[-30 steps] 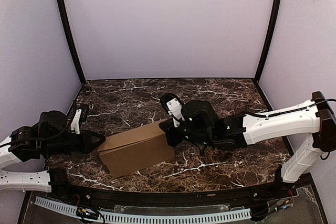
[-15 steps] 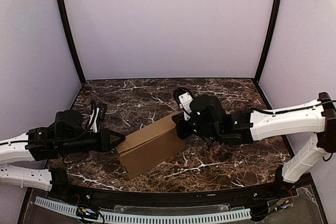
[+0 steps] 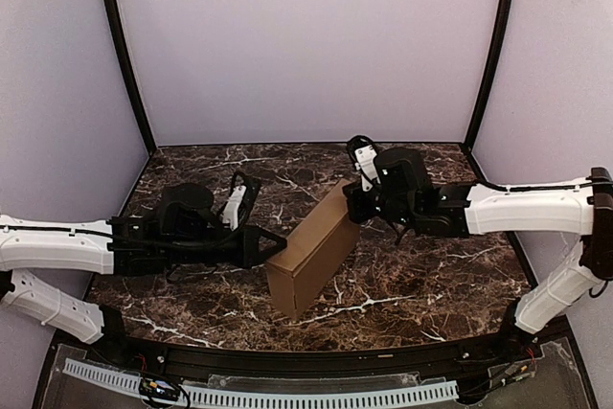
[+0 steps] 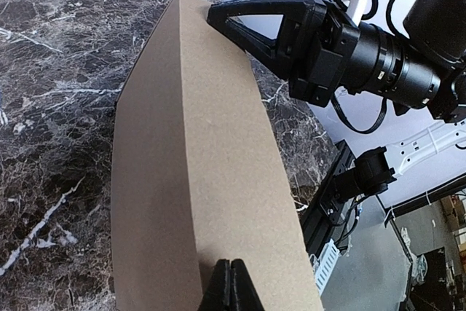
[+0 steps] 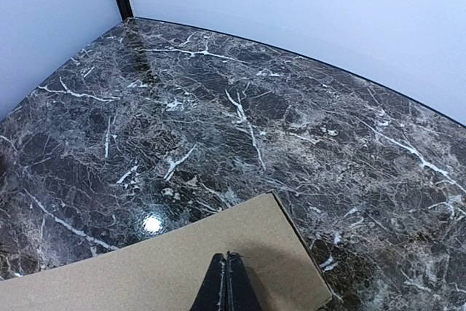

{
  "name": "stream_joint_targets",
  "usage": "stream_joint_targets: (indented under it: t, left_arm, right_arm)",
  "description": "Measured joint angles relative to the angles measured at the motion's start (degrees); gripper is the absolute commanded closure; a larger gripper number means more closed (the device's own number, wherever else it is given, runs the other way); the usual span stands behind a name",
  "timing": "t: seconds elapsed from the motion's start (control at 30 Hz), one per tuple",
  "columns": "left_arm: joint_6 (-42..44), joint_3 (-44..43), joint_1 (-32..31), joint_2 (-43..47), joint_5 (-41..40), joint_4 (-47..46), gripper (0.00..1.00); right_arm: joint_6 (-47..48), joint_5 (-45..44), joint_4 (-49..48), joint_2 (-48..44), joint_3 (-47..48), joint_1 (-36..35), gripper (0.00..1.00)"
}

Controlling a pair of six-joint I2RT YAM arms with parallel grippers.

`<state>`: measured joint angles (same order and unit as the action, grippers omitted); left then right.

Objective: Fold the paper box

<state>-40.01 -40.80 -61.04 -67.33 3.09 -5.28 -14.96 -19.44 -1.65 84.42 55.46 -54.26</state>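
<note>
Presently on file: one step, judged to be squaring up a closed carton between two fingertips.

Item 1, paper box (image 3: 311,256). Plain brown cardboard, already a shallow rectangular block, with no loose flap showing from above. It lies slantwise on the marbled table (image 3: 211,189), spanning the gap between the two arms with one short end toward each. Whether its underside sits fully flat cannot be told.

Item 2, left gripper (image 3: 275,244). Fingers are pressed together with nothing between them. The tip meets the near end of the box, which stretches straight ahead of it.

Item 3, right gripper (image 3: 351,203). Likewise pinched shut and empty. The tip rests at the far upper corner, with the cardboard face just ahead of and beneath it.

Handling notes, as judgement only:
- Two narrow tips on opposite ends make a poor clamp, so the pushes should oppose each other along one line or the box will likely pivot and skid away.
- Pressure should be light, since corrugated board dents readily under a point.
- The right tip sits close to a corner. Shifting contact inward along that end would lessen the chance of slipping off.
- Move both arms slowly and together, and check that the end flaps are seated before letting go.
</note>
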Motion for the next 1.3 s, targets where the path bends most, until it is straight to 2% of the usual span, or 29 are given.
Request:
stream_joint_targets:
  t: [0.3,0.63,0.93,1.03,1.3]
  left_arm:
    - [9.4,-7.3,0.0,-3.6,0.9,6.8,0.99]
    - [19.8,-10.4,3.8,-7.2,12.2,6.8,0.97]
    - [22.4,-10.4,8.3,-11.2,22.0,-0.4,0.94]
    - [22.5,-10.4,9.1,-12.3,24.9,-3.0,0.99]
    - [21.4,-10.8,9.6,-19.1,33.8,-12.3,0.99]
  right_arm:
    - [3.6,1.9,2.4,-1.5,0.0,1.2,1.0]
    - [6.0,3.3,4.3,-3.2,-0.3,1.8,1.0]
    - [8.3,5.2,4.3,-3.2,-0.3,1.9,1.0]
    - [8.9,5.8,4.3,-3.2,-0.3,1.9,1.0]
    - [9.8,6.6,4.3,-3.2,-0.3,1.9,1.0]
